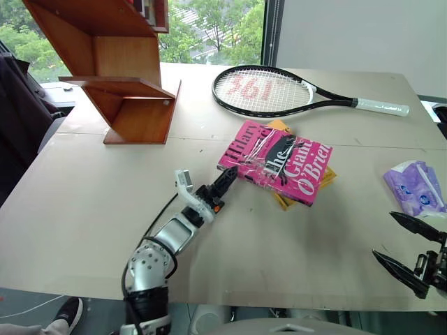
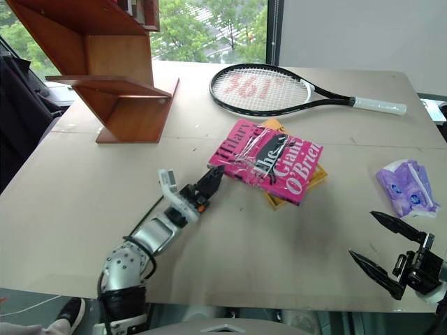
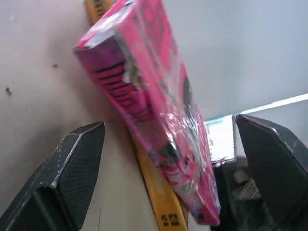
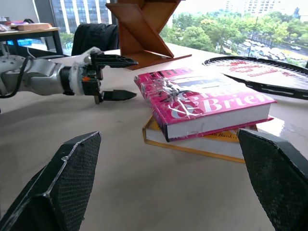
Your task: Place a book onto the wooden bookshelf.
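The surface (image 1: pixel 84 209) is a pale beige board with a seam running across it. A tennis racket (image 1: pixel 279 92) lies flat at the far side, its black frame enclosing white strings marked in red, its white-wrapped handle pointing toward the right edge. A yellow-orange book (image 1: pixel 283 201) lies flat near the middle, mostly covered, with only its corners and edge exposed. A purple and white soft packet (image 1: pixel 415 187) sits near the right edge. A dark bag or garment (image 1: pixel 17 112) stands beyond the left edge. Windows behind the surface show green trees (image 1: pixel 209 21); a grey wall panel (image 1: pixel 363 31) fills the far right.
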`<state>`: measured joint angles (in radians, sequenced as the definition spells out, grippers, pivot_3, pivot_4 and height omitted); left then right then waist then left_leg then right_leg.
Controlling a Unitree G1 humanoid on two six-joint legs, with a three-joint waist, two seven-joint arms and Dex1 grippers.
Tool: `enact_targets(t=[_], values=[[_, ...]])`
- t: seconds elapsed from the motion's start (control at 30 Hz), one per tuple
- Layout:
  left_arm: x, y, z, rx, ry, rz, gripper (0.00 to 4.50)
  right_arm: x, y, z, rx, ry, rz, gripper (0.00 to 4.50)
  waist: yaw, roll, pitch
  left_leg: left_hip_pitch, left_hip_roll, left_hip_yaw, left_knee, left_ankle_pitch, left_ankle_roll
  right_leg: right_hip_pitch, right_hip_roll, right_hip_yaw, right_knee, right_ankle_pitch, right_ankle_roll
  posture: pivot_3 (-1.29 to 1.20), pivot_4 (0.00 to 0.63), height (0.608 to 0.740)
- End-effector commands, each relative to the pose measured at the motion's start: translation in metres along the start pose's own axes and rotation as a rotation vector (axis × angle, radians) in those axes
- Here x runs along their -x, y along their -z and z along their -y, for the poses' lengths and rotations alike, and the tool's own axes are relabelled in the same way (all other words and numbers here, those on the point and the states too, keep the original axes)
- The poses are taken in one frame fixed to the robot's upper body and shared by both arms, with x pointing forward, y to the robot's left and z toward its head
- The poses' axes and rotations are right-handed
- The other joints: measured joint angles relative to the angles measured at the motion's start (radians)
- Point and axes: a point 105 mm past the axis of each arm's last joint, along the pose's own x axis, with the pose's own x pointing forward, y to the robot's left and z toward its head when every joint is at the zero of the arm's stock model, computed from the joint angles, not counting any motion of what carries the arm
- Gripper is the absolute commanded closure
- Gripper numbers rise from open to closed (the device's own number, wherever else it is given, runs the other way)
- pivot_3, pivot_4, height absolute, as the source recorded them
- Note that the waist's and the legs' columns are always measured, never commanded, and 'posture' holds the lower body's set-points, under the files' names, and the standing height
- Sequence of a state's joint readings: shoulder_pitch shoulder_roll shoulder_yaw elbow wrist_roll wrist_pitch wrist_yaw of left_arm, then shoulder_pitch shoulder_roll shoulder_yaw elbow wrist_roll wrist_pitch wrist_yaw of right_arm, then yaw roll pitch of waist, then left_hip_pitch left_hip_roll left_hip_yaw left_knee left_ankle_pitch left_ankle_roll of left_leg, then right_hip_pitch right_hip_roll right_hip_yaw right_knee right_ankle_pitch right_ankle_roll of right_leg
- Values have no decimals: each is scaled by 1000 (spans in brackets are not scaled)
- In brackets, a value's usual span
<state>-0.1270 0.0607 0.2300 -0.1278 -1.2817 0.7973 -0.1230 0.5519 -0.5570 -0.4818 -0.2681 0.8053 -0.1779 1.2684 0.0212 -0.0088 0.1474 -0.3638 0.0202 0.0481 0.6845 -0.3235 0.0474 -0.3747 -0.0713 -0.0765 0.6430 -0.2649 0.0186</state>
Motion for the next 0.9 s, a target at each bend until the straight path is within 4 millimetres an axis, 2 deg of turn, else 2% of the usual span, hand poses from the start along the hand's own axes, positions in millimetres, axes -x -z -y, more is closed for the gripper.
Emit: enact_targets(t=[0.03,0.17,0.4,0.63,0.8,0.9], values=[[-13,17,8,106,44,-76,28,-4,-7,1,42,8,6,0,1,0,0,0,0,0,0,0,0,0,0,0,0,0,0,0,150,740],[-24,23,8,210,43,-81,28,-7,-9,4,58,20,4,0,8,1,0,0,-1,0,0,0,0,0,0,0,0,0,0,0,150,740],[-37,53,14,200,45,-210,28,-13,-19,3,54,-11,19,0,24,3,-2,0,-3,0,1,0,0,0,0,0,0,0,0,0,150,740],[-45,56,18,177,41,-217,28,-11,-17,1,49,-16,-3,0,22,3,-2,0,-3,0,1,0,0,1,1,1,0,0,0,0,150,740],[-57,51,25,183,50,-196,28,-12,-14,0,47,-11,-2,0,22,2,-1,0,-3,-1,1,0,0,1,1,1,0,0,1,0,150,740],[-63,50,30,180,56,-206,824,-13,-13,0,53,-5,-5,0,21,2,-1,0,-3,0,1,0,0,1,1,1,0,0,1,0,150,740]])
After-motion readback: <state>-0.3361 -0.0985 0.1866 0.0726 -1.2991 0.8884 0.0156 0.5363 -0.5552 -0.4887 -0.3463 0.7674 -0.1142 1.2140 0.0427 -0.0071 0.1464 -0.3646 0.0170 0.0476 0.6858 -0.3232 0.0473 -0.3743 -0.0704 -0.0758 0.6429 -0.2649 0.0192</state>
